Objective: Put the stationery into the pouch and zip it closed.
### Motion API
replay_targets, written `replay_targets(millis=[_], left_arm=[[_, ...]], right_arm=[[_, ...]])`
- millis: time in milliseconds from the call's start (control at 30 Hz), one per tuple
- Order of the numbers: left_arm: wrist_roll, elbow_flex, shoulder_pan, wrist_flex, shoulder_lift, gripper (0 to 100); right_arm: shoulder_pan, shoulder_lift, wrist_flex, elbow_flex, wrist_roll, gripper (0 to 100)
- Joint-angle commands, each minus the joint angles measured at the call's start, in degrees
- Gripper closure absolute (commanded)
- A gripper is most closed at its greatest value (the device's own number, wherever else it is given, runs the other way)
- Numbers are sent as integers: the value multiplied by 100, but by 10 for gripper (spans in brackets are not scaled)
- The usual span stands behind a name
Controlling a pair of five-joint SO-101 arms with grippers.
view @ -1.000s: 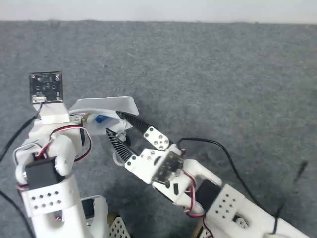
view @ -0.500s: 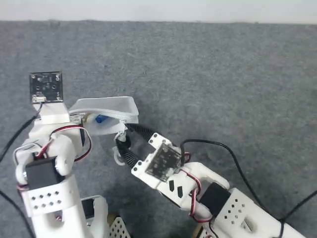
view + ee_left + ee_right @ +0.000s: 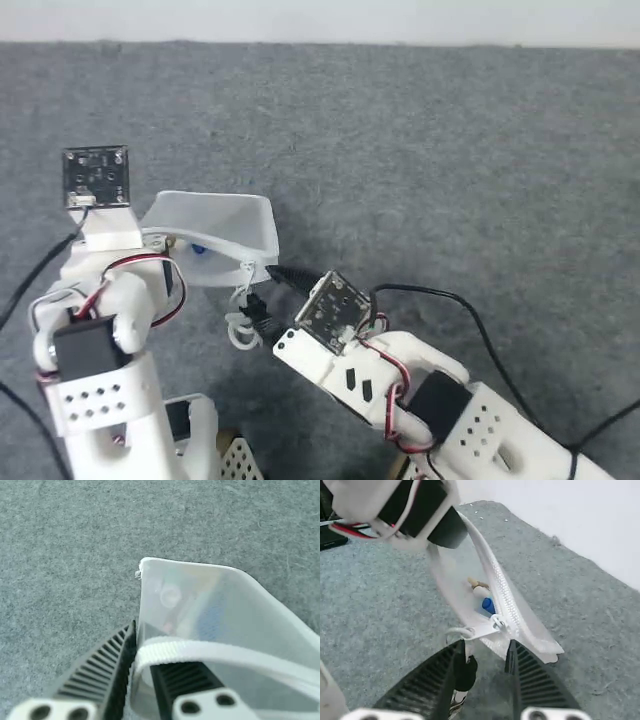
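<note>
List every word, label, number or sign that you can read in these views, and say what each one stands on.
No text can be read in any view.
Circuit board on the left arm's wrist: tiny markings, too small to read.
Circuit board on the right arm's wrist: tiny markings, too small to read.
Pouch: no print seen on it.

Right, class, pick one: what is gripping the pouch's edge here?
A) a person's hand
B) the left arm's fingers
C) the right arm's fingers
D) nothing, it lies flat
B: the left gripper has its fingers shut on the pouch, one on each side of its wall.
</note>
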Motion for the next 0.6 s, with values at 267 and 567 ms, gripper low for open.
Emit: replay_targets(millis=[267,567], left_arm=[[62,-110,18,-211,-18,988],[62,-110,18,-211,-18,988]], right_arm=[[-66,-1349,497,-44,-70,872],[-66,-374,-119,281,-70,872]])
